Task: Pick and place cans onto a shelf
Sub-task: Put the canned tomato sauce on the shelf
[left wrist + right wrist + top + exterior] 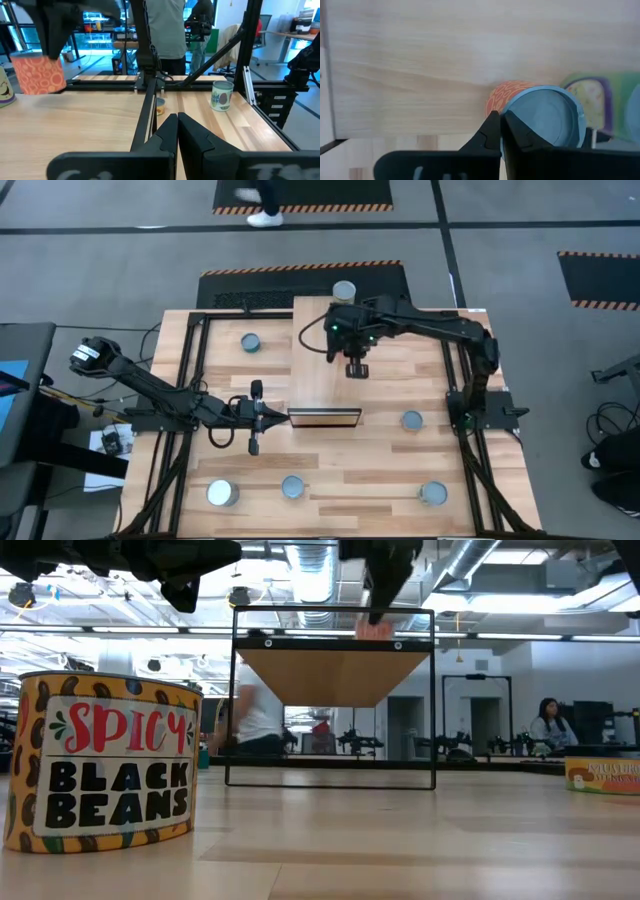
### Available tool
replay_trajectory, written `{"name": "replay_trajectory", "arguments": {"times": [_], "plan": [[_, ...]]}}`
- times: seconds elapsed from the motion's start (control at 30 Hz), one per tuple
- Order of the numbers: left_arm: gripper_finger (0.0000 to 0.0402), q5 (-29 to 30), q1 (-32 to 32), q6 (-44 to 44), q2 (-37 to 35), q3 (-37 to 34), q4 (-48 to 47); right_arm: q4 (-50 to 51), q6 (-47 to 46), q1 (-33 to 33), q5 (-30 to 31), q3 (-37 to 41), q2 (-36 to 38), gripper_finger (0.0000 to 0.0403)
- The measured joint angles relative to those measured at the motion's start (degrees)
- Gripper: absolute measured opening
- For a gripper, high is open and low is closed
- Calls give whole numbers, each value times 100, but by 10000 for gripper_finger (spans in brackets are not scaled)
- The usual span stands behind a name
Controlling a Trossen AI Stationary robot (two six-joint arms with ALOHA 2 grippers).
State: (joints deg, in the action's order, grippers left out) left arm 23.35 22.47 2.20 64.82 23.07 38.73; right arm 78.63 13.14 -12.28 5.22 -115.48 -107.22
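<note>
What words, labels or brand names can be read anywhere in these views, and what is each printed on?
"SPICY BLACK BEANS": on the bean-patterned orange and cream label of the short metal can nearest the low camera.
Orange lettering on the short can at the far right of the low view: only partly in view, not readable.
Green and white label on the small can in the left wrist view: too small to read.

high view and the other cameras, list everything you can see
small short metal cans with silvery-blue tops: six seen from above, five on the planked wooden tabletop, one at the shelf's far end
orange patterned can: one, at the right gripper, over the shelf
long light-wood shelf: one, table middle
people: at least two, in the room beyond
left gripper: one, dark, shut, by the shelf's near end
right gripper: one, dark, above the shelf
</note>
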Motion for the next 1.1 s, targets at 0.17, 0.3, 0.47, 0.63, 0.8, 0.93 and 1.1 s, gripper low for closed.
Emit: {"name": "replay_trajectory", "arguments": {"times": [0.17, 0.3, 0.47, 0.63, 0.8, 0.93, 1.1], "plan": [[0, 0, -1, 0, 0, 0, 9, -302, -108, -116, 6, 307, -2, 12], [0, 0, 1, 0, 0, 0, 28, -466, -108, -167, 0, 324, 4, 12], [0, -2, -1, 0, 0, 0, 36, -634, -109, -234, -7, 324, 4, 12], [0, -2, -1, 0, 0, 0, 83, -629, -102, -293, -84, 324, 4, 12], [0, -2, 0, 0, 0, 0, 85, -738, -82, -290, -90, 324, 4, 12], [0, -2, 1, 0, 2, 0, 89, -716, -89, -299, -131, 324, 4, 12], [0, -2, 0, -1, 0, 0, 109, -681, -80, -296, -133, 332, -185, 12]]}}
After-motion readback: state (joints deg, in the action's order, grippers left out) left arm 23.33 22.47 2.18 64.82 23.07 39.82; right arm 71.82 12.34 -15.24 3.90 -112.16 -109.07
